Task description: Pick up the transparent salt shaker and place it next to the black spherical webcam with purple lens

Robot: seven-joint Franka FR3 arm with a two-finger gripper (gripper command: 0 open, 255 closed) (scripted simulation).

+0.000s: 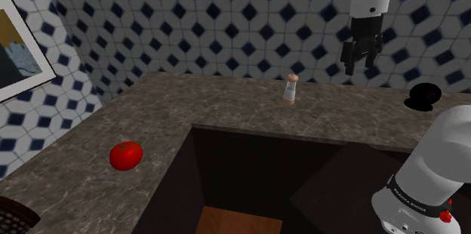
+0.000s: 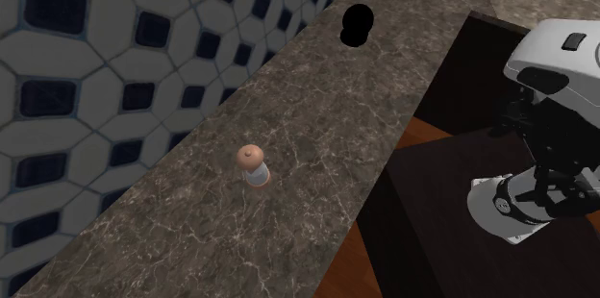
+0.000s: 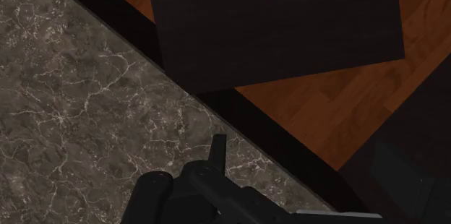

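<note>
Walls (image 1: 226,13): you see white tiles with dark blue diamonds behind the desk and along the shoulder view's left.
Desk (image 1: 226,108): a dark, veined stone top that runs along the tiled wall and bends toward you on the shoulder view's left.
Floor (image 3: 325,107): reddish-brown wood, below the desk's inner edge.
Stand (image 3: 275,35): a dark box on the wood floor.
Arm (image 1: 434,161): white, rising from the stand.
Picture (image 1: 19,51): framed, on the left wall.
Hand (image 1: 361,63): black, above the desk and touching nothing; your fingers stand apart.
Webcam (image 1: 424,96): a black ball on the desk near the wall, at the shoulder view's right.
Tomato (image 1: 126,155): red, on the left stretch.
Salt shaker (image 1: 290,90): upright on the desk, pale clear body with a pinkish cap, well apart from the webcam.
</note>
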